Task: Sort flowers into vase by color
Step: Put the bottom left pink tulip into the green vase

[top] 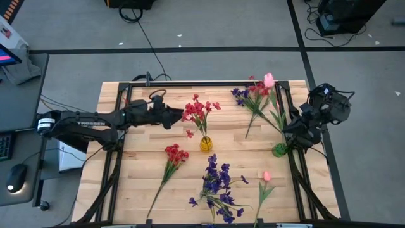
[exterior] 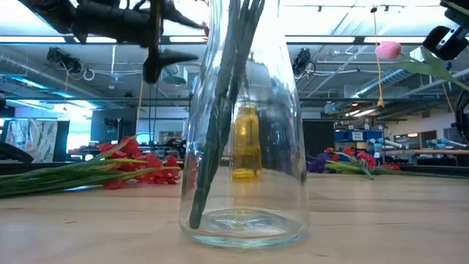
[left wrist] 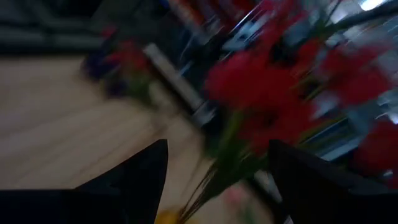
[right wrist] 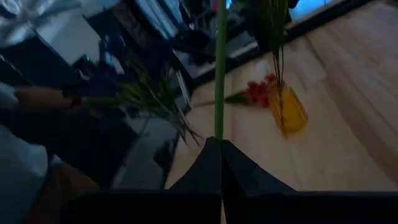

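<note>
Sorting state: mid-task, judged from what lies on the bench (top: 136,158).
Left end effector (top: 179,116): fingers spread, empty, at 9 o'clock of the red sprig's (top: 199,111) blooms and just beside them. That sprig stands in the yellow vase (top: 206,144), mid-bench.
Right end effector (top: 295,134): clenched on a thin green stem in the right wrist view; I read it as the pink tulip (top: 269,80), held up near the bench's 3 o'clock edge. Bloom is toward 12 o'clock of the green vase (top: 280,149).
Green vase: touching the right end effector or somewhere below it, can't tell which.
Clear vase (exterior: 245,139): fills the low view, already holds dark stems; purple sprigs (top: 218,183) sit at 6 o'clock of the yellow vase.
Loose on bench: red sprig (top: 172,159) at 8 o'clock of the yellow vase, second pink tulip (top: 266,179) at 4 o'clock, mixed red/purple bunch (top: 252,96) at 1 o'clock.
Risk 1: left fingers are close to the blooms; a sideways sweep could snag them and tip the narrow yellow vase.
Risk 2: long thin stem in a pinch grip could swing and miss the small green mouth.
Risk 3: right arm's clearance from the green vase is unclear; a lowering move could knock it over or off the edge.
</note>
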Tool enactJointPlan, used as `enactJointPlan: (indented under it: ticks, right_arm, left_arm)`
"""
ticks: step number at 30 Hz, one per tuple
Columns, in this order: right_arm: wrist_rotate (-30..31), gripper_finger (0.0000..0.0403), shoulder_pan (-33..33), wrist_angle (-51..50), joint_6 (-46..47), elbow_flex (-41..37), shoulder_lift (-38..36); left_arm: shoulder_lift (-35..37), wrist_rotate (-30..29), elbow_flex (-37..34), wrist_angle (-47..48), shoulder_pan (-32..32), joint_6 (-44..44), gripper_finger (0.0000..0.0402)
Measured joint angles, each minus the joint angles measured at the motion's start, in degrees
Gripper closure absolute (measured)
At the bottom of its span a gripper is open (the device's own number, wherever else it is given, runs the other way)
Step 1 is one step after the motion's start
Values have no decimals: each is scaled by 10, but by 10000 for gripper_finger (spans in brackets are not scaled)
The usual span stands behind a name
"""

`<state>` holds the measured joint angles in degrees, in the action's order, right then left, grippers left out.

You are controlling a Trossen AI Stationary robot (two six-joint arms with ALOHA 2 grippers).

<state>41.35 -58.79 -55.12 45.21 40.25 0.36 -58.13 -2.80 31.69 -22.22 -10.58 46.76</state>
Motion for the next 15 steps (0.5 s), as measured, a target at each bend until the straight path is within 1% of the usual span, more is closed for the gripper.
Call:
enactJointPlan:
  ticks: [3,6,9,12,15]
  right_arm:
    - [10,402,6,13,7,0,1]
    - [22,402,11,19,21,0,7]
    - [28,402,17,31,35,0,13]
    - [40,402,21,57,35,0,20]
    - [53,402,23,101,25,0,31]
  left_arm:
    - [6,-17,16,-1,5,-7,122]
    - [15,-13,36,9,6,-13,122]
    - [32,-15,71,79,6,-32,122]
    - [50,-46,124,161,1,-75,128]
    - [52,-56,194,198,-3,-114,136]
